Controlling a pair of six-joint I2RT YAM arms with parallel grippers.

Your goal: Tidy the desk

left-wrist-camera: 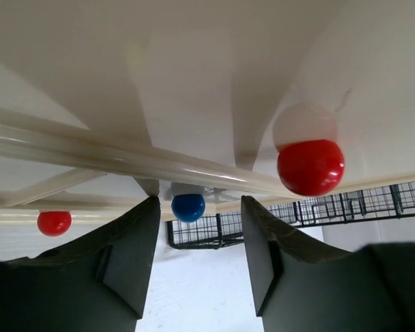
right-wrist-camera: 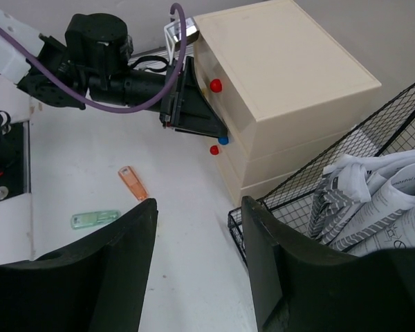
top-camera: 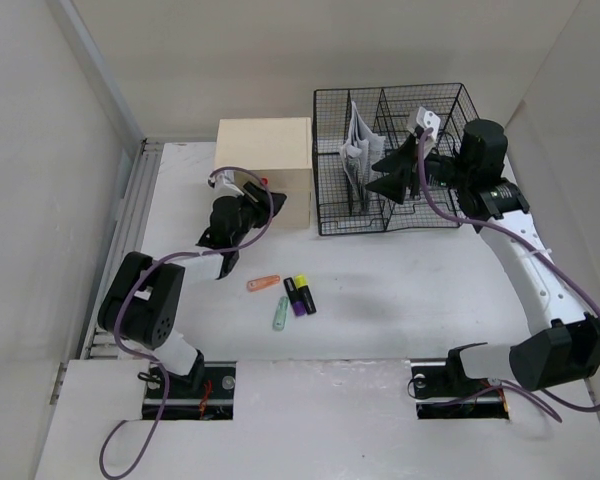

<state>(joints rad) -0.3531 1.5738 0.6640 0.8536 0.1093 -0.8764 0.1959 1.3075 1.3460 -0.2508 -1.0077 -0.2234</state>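
On the white desk (top-camera: 410, 290) lie an orange clip-like piece (top-camera: 263, 283), a pale green one (top-camera: 280, 313) and two highlighters (top-camera: 300, 295). My left gripper (top-camera: 267, 198) is up against the front of the cream drawer box (top-camera: 263, 160). Its jaws are open, and the blue knob (left-wrist-camera: 188, 207) sits just past the fingertips with a gap on each side. Red knobs (left-wrist-camera: 310, 167) (left-wrist-camera: 54, 223) flank it. My right gripper (top-camera: 388, 172) hangs open and empty above the black wire rack (top-camera: 400, 150).
Folded papers (top-camera: 355, 155) stand in the rack's left compartment. The rack's near corner (right-wrist-camera: 238, 221) lies under my right gripper (right-wrist-camera: 198, 204). White walls enclose the desk, and a metal rail (top-camera: 140, 200) runs along the left.
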